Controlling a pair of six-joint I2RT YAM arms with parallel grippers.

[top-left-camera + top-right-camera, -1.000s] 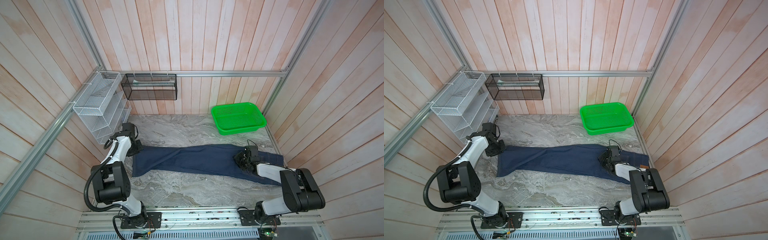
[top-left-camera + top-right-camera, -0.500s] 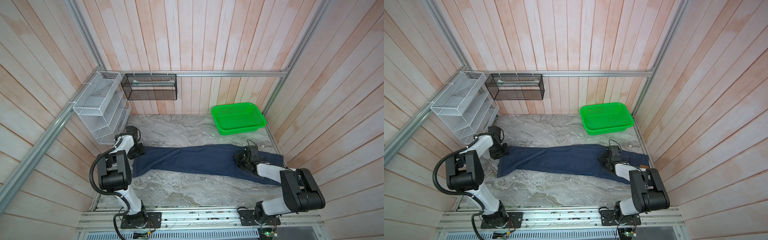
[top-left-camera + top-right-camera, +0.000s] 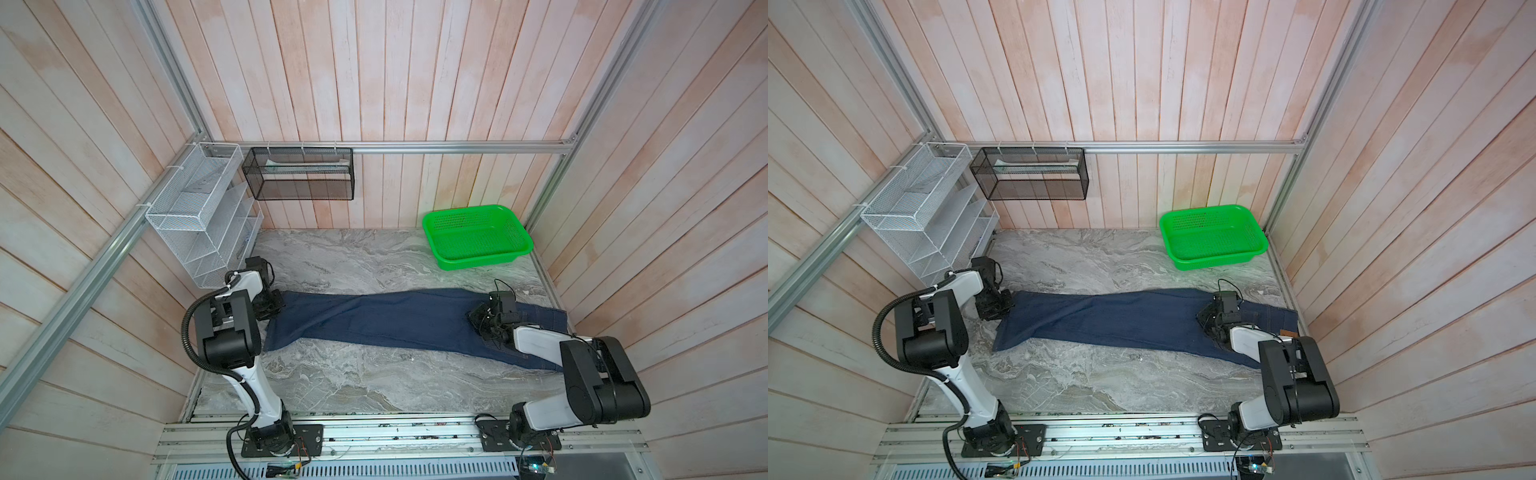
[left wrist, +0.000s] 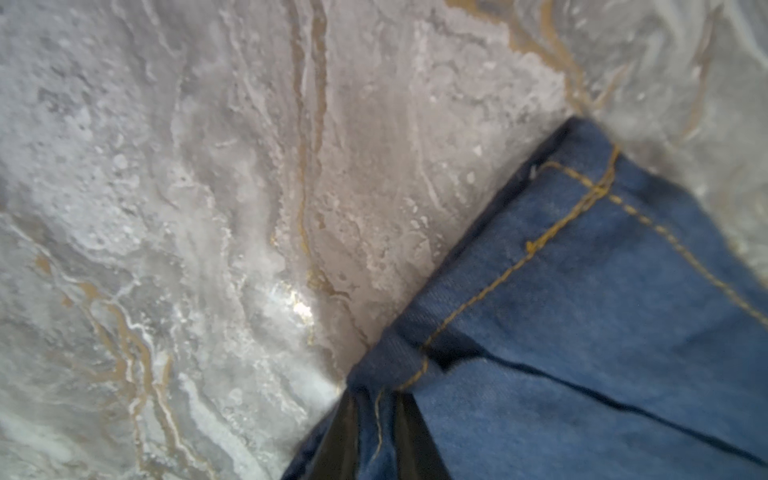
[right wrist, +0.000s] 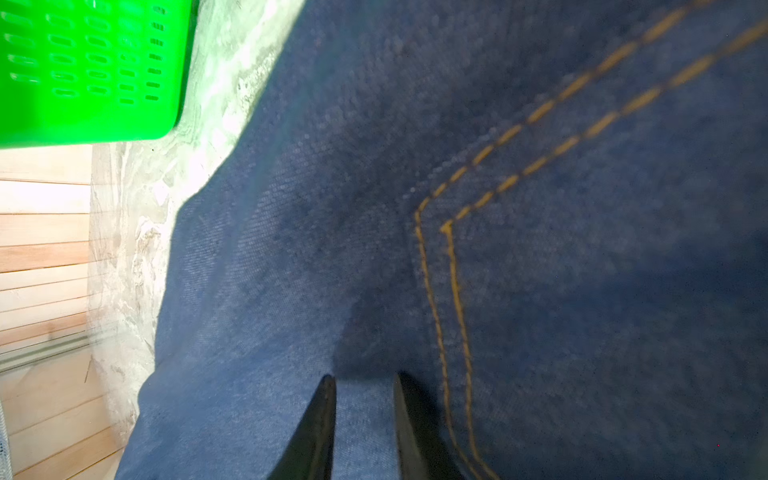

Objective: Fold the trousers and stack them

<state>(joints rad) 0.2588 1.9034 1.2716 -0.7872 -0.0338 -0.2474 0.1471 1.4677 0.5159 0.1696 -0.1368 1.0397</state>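
Note:
The dark navy trousers lie stretched across the marble table, leg hems at the left and waist at the right. My left gripper sits at the far corner of the hems. In the left wrist view it is shut on a pinch of hem with tan stitching. My right gripper rests on the seat area. In the right wrist view its fingers stand narrowly apart with denim between them, beside a double tan seam.
A green perforated basket stands at the back right, close to the trousers' waist end. On the left wall hangs a white wire rack, and a black mesh basket is on the back wall. Bare marble runs along the front.
My left gripper stayed nearly shut and came down onto the leg hem, and its arm drew in closer over the hem corner. The right arm and the trousers have stayed put.

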